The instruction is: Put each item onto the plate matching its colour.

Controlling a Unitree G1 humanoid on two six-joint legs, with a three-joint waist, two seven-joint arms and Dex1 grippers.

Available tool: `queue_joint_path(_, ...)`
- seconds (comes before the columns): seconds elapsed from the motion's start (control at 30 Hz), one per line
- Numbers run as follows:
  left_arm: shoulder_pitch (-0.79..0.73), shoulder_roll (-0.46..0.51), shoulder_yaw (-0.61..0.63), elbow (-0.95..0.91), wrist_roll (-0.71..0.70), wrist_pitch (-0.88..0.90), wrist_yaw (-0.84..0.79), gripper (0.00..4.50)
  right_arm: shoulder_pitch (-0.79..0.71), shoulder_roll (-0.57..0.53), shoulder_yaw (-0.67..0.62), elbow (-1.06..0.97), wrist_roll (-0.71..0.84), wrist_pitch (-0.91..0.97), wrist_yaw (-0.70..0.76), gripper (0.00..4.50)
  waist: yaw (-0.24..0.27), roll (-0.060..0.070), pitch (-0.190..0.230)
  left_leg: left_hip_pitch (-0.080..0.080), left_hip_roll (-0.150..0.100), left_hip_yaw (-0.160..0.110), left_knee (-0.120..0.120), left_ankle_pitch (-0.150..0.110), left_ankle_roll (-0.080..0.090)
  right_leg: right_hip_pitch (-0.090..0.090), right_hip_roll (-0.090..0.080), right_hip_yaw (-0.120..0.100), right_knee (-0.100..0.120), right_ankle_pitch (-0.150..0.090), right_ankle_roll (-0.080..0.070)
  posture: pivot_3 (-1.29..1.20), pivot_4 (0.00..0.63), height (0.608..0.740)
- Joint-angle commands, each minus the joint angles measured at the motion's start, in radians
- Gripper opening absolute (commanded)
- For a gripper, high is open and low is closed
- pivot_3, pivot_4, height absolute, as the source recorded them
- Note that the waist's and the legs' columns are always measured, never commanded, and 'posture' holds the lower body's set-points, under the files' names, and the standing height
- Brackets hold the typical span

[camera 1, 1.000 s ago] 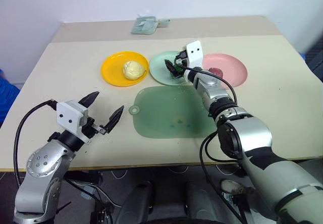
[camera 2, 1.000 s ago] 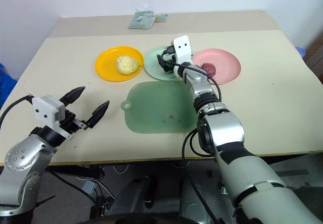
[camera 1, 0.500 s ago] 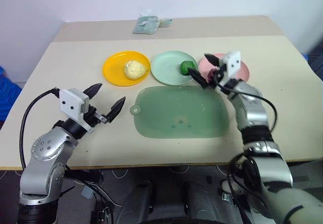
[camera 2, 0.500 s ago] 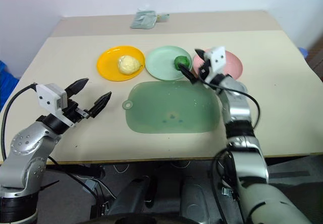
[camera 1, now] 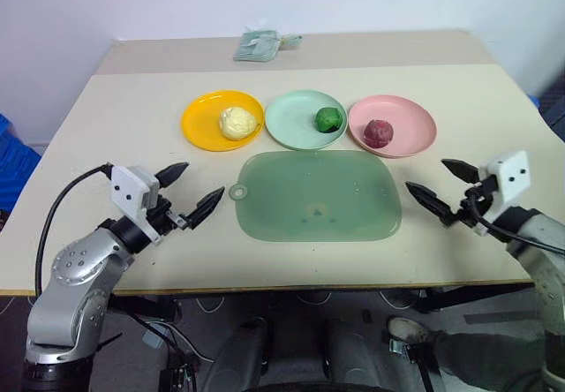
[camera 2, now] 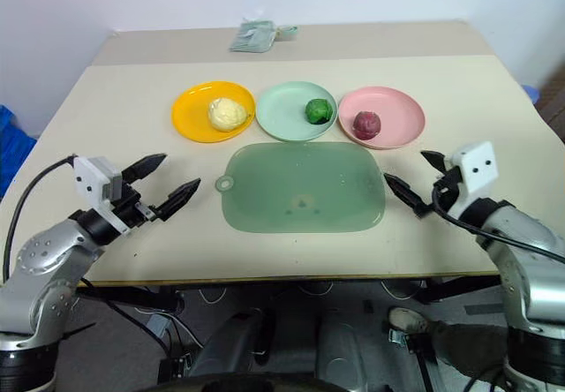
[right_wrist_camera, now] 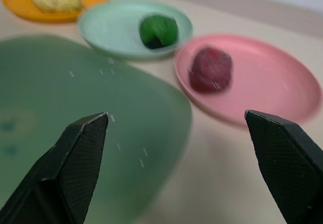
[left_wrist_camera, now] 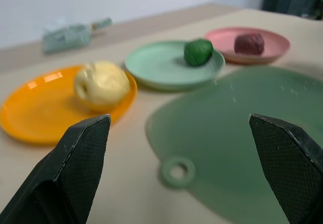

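The yellow food (camera 1: 237,123) sits on the orange plate (camera 1: 199,129), the green food (camera 1: 328,119) on the mint plate (camera 1: 291,123), the red food (camera 1: 378,132) on the pink plate (camera 1: 413,127). Both the left gripper (camera 1: 192,192) and the right gripper (camera 1: 441,187) hold their fingers wide apart, empty, over the tabletop (camera 1: 132,92).

Far row on the table (camera 1: 106,127), left to right: left plate (camera 1: 199,127), middle plate (camera 1: 291,123), right plate (camera 1: 410,127), each just beside the next. One toy food on each: lumpy item (camera 1: 237,123), round item (camera 1: 329,119), third item (camera 1: 378,132). Mat (camera 1: 318,196) just in front of the row, centred under the middle plate. Behind the plates, at the far edge, possibly a folded packet (camera 1: 258,45). Left gripper (camera 1: 190,189) left of the mat, right gripper (camera 1: 446,189) right of it, both apart from it.
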Motion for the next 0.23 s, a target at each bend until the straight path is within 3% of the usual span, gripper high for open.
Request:
queue_joint_path(0.03, 0.013, 0.006, 0.003, -0.047, -0.012, -0.008, -0.012, 4.50, 0.000, -0.019, -0.032, -0.041, 0.028, 0.004, -0.001, 4.41, 0.005, 0.000, 0.000, 0.000, 0.000, 0.000, 0.000, 0.000, 0.000, 0.000, 0.000, 0.000, 0.000, 0.000, -0.001, 0.00, 0.150, 0.740)
queue_joint_path(0.23, 0.045, 0.017, 0.011, -0.065, -0.021, 0.009, -0.010, 4.50, -0.022, -0.034, -0.023, -0.038, 0.042, 0.020, -0.007, 4.41, 0.009, 0.000, 0.000, 0.000, 0.000, 0.000, 0.003, -0.001, 0.001, 0.002, -0.001, -0.001, 0.000, -0.001, -0.002, 0.00, 0.150, 0.740)
